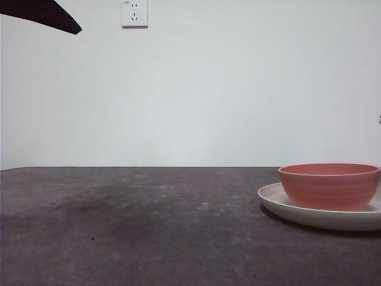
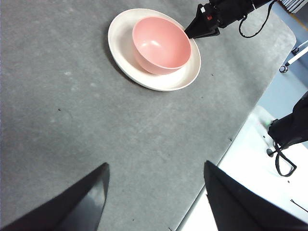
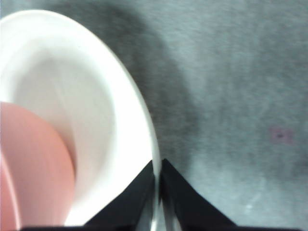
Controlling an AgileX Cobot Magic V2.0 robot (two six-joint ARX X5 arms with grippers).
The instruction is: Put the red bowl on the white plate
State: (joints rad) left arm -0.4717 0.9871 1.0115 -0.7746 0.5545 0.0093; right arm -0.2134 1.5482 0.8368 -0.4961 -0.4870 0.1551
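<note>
The red bowl [image 1: 329, 186] sits upright inside the white plate [image 1: 280, 201], and both rest on the dark grey table [image 1: 137, 232], well in from its edges. The right gripper [image 3: 158, 166] has its two jaws pressed almost together at the plate's rim and holds it; from the left wrist view its tip is just beside the far side of the bowl. The left gripper [image 2: 155, 169] hangs high above the table near its edge, jaws spread wide and empty.
</note>
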